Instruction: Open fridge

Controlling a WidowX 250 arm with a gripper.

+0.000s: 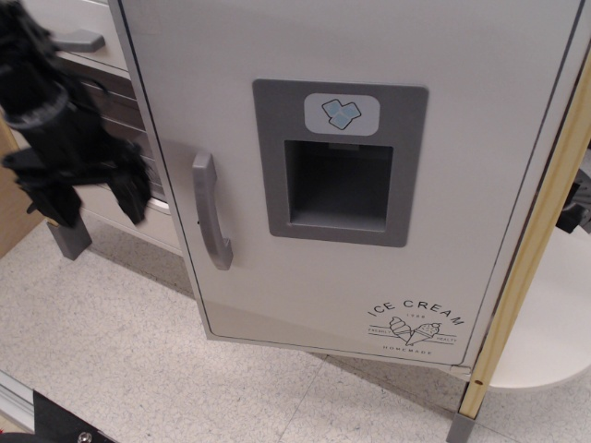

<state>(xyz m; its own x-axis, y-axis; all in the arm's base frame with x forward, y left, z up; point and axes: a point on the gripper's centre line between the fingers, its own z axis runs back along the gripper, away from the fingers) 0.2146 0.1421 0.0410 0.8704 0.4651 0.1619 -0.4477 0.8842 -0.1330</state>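
The fridge door [369, 37] is large and white, with a grey vertical handle [211, 212], a grey ice-dispenser panel [340, 161] and an "ICE CREAM" logo [416, 328] at the lower right. My black gripper [92, 205] hangs to the left of the handle, clear of it by about a finger's length. Its fingers [129, 196] are spread apart and hold nothing. The gripper is motion-blurred. I cannot tell whether the door's left edge is flush or slightly ajar.
The smaller oven door [125, 111], with its horizontal grey handle [78, 40], sits behind my gripper. A grey leg [69, 238] stands below it. A wooden post [536, 240] and a white rounded shelf [554, 323] are at the right. Speckled floor [120, 360] lies below.
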